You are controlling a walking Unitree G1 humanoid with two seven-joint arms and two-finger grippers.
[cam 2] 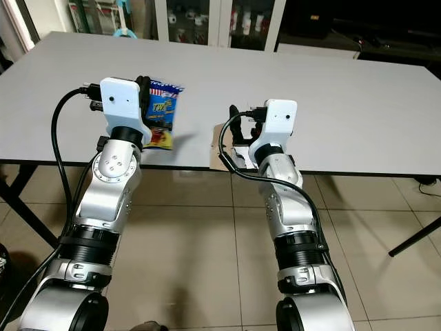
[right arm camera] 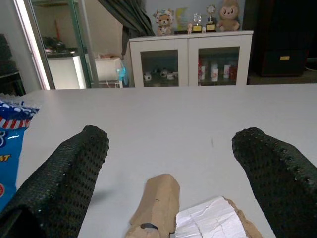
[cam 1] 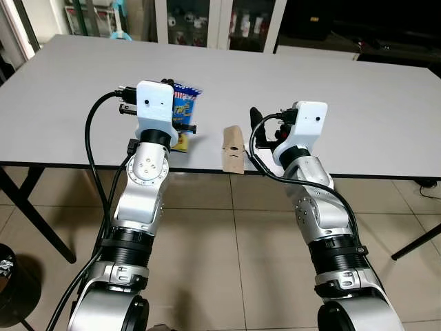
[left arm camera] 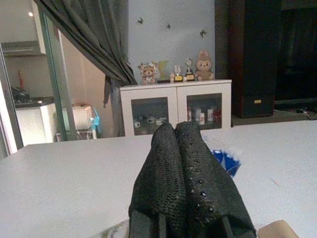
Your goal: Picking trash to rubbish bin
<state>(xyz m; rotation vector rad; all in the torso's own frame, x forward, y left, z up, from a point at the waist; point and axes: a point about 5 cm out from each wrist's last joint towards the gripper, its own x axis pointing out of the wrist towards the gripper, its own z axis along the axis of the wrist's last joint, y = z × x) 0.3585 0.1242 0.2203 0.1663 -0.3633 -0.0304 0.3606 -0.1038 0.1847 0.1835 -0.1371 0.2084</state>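
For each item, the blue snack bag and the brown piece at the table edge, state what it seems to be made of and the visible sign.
Blue snack bag: looks like thin glossy plastic film, judging by its bright print and crimped, serrated top edge.
Brown piece: probably matte cardboard or kraft paper; it shows dull tan faces, folded edges and crumpled white paper beside it in the right wrist view.

My head cameras look forward and down over both arms at the grey table [cam 1: 358,110]. Each wrist camera sits low over the tabletop, facing the white cabinet [right arm camera: 190,59] across the room; both catch the blue snack bag [right arm camera: 12,144].
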